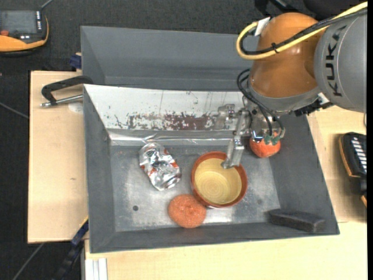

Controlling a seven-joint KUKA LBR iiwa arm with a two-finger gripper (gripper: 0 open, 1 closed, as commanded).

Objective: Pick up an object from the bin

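1. Bin: grey metal, sloped walls, flat floor. All loose items lie on the floor, none stacked.

2. Crushed silver can: left of centre, toward the far wall. It is dented and lies on its side, with red and white markings on the skin. It sits close to the bowl but clear of it.

3. Orange-red scrub ball: near side of the floor, right of the can and nearer than it. It is round with a rough surface and sits just beside the bowl's near-left rim. Contact with the rim cannot be confirmed.

4. Bowl: centre of the floor, upright, mouth up. The outside is red-brown and the inside pale tan with ring marks.

5. Gripper: lowered to the bowl, its tip at the far rim and reaching just inside the mouth. It leans slightly, its top end further right than its tip. How wide it stands cannot be told, and no object is seen clamped in it.

6. Orange toy fruit: right of the gripper, by the far-right wall, with green at its top. It is well apart from the bowl.

7. Black block: long and flat, in the near-right corner.

8. Arm: enters from the right and carries an orange cover above the wrist.
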